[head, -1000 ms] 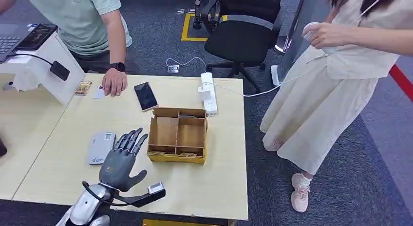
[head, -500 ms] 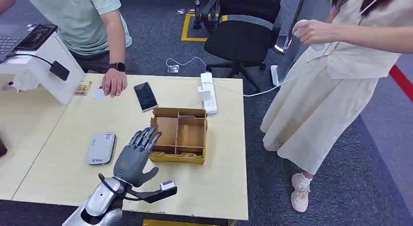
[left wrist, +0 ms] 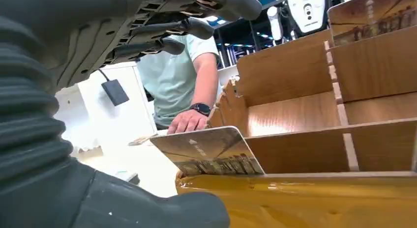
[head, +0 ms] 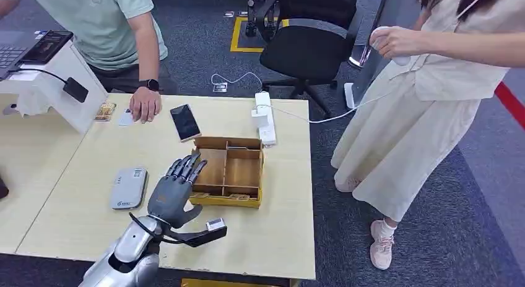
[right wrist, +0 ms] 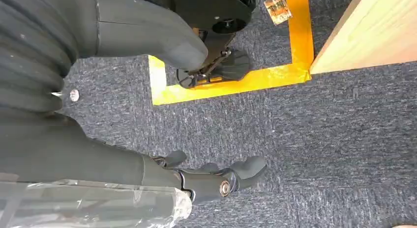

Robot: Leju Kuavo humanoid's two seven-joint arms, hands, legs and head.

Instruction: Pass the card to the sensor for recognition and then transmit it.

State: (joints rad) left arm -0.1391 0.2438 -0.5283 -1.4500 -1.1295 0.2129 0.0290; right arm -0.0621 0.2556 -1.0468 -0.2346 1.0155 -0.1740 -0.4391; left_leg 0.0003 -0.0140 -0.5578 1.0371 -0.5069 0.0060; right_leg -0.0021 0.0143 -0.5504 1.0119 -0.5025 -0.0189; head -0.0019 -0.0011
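Note:
A brown wooden divider box with a yellow front stands mid-table. Cards stand in its front slot. In the left wrist view one printed card leans up out of that slot. My left hand hovers at the box's near-left corner, holding nothing, with its fingers spread above the card and its thumb below it. The grey-white sensor pad lies flat on the table to the left of the hand. My right hand hangs over the carpet with nothing in it.
A seated person rests a hand on the far table edge beside a small card. A black phone and a white power strip lie beyond the box. A second person stands at the right. A white stand is at left.
My left hand has moved right and forward, from beside the sensor pad to the box's near-left corner, staying spread and empty.

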